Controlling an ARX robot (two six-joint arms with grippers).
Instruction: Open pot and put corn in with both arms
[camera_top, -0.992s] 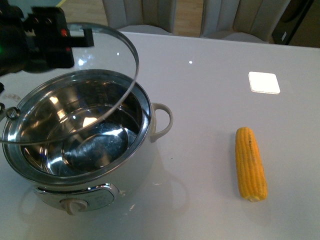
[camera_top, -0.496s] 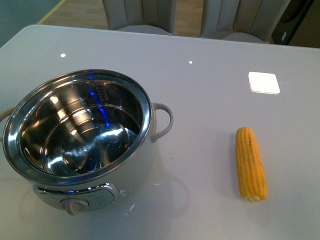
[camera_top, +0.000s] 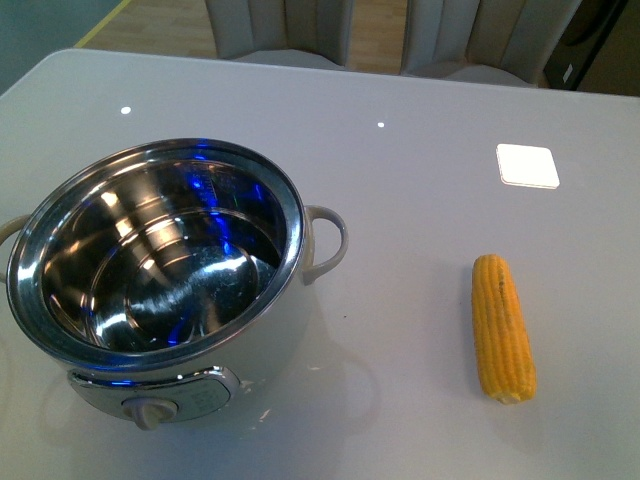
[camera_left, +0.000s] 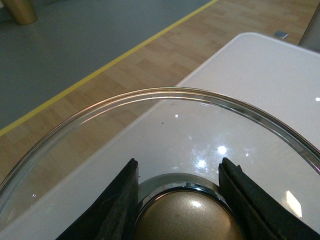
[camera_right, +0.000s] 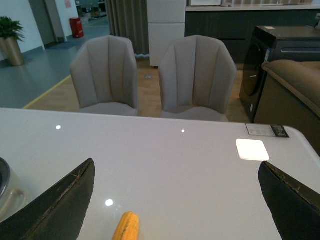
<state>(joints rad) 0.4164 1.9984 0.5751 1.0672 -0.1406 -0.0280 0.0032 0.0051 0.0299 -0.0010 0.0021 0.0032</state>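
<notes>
Left gripper (camera_left: 179, 167) is clamping glass lid's (camera_left: 165, 95) gold knob (camera_left: 185, 220); right gripper (camera_right: 176, 165) is hanging spread wide. Pot (camera_top: 290, 215) is sitting uncovered, corn (camera_top: 502, 328) lying well apart, white square (camera_top: 528, 165) beyond.

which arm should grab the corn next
Right: the right tool is open, and the corn shows between its fingers. The left tool is shut on the lid knob.

The pot (camera_top: 285, 340) stands at the near left of the tabletop (camera_top: 400, 190). The corn (camera_top: 503, 327) lies well apart to its right, lengthwise front to back. Two chairs (camera_right: 105, 75) stand side by side behind the far edge. The lid (camera_left: 165, 97) hangs over the tabletop's edge, its knob (camera_left: 182, 217) between the fingers of the left hand (camera_left: 180, 172).
</notes>
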